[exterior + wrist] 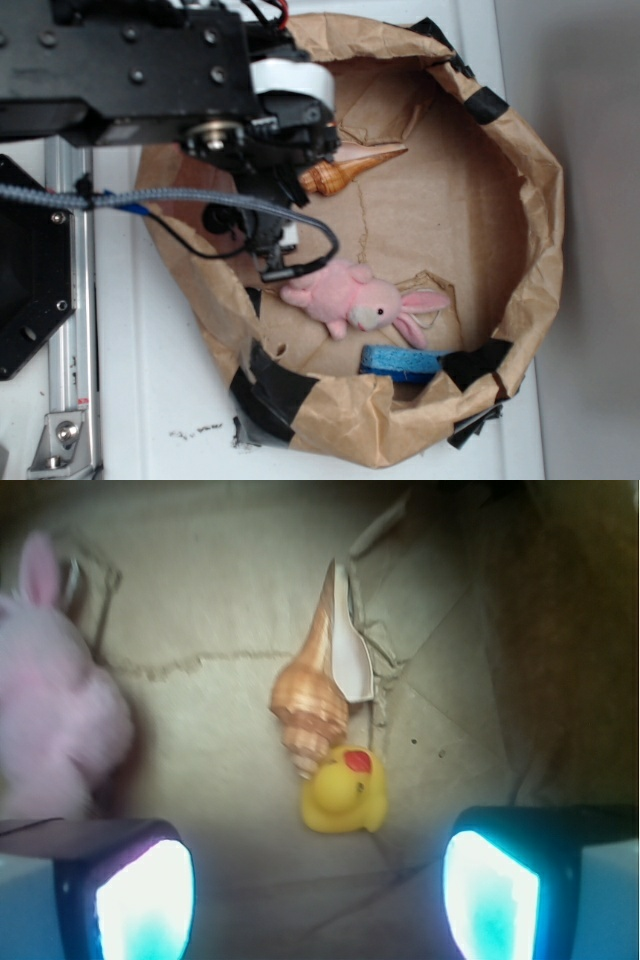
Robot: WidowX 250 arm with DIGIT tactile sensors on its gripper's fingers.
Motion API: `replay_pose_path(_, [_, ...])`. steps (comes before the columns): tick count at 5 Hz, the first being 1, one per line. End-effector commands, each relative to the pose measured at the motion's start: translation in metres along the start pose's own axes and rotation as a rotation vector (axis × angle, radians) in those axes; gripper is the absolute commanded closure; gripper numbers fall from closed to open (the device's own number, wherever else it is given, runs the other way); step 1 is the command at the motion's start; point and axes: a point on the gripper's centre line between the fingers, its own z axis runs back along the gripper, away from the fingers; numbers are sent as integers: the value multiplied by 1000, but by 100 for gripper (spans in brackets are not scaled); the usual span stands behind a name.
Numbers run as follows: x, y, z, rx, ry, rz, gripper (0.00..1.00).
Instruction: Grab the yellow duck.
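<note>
Jaws gape empty above the yellow duck (345,791) (wrist view only; arm hides it outside).

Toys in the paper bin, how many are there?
4. The yellow duck touches the seashell; the pink bunny lies mid-bin; a blue thing sits against the wall. The arm may hide more.

A white bench (150,400) is seen under a ring of crumpled brown paper (540,200) patched with black tape (275,390). Left of the paper, a metal rail (75,340) is fixed along the bench. Right of the paper, a grey shaded strip (590,240) is seen.
</note>
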Motion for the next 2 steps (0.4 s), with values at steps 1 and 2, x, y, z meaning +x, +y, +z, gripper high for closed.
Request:
replay_pose_path(1, [16,21,-6,1,7,-30,0])
replay_pose_path(2, [25,22,-12,1,8,-44,0])
